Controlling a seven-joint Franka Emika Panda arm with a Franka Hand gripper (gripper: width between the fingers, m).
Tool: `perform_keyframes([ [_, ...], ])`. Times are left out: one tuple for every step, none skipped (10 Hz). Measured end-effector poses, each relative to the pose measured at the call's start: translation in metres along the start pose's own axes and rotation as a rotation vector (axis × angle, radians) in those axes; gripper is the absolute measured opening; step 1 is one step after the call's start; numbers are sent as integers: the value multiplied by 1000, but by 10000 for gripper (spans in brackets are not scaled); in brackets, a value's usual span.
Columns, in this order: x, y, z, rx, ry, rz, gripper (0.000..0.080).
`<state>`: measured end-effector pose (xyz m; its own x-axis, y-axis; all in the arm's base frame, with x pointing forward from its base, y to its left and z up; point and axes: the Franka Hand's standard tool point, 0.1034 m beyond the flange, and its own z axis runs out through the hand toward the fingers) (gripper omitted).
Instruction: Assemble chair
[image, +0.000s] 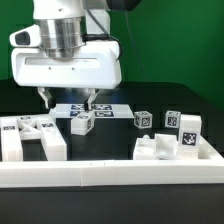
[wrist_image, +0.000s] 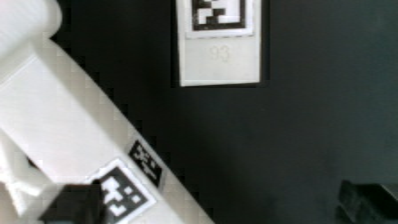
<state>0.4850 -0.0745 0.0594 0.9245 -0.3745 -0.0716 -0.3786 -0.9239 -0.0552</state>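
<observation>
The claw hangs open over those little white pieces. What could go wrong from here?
The open gripper hangs near a small tagged piece. If it descends off-centre, a finger could knock it aside instead of straddling it. The white pieces at the exterior view's left lie crowded together, so picking one might shift its neighbours.

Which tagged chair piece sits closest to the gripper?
The small tagged block just below the open gripper, by the marker board; the others lie off to either side.

Exterior view: bright, even light; white rail (image: 110, 175) washed out at 6 o'clock. Wrist view dimmer, soft, coarse.
</observation>
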Motion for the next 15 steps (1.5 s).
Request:
perform_keyframes([
  [-4, 0, 1, 5, -35, 3, 649],
  [-10, 1, 1, 19, -139, 13, 649],
  [-7, 3, 5, 20, -188, 19, 649],
  [-11, 4, 9, 22, -250, 25, 649],
  [-15, 3, 9, 32, -338, 29, 649],
  [-13, 1, 9, 36, -394, 29, 649],
  [-12, -1, 11, 35, -422, 27, 649],
  [-20, -2, 11, 39, -502, 27, 649],
  [-20, -4, 12, 41, -569, 26, 649],
  [-20, -4, 13, 42, -621, 26, 649],
  [-22, -2, 15, 44, -694, 31, 649],
  [-21, 1, 20, 42, -737, 35, 649],
  [-19, 1, 25, 37, -740, 35, 649],
  [-20, 2, 26, 36, -737, 36, 649],
  [-21, 1, 28, 31, -739, 46, 649],
])
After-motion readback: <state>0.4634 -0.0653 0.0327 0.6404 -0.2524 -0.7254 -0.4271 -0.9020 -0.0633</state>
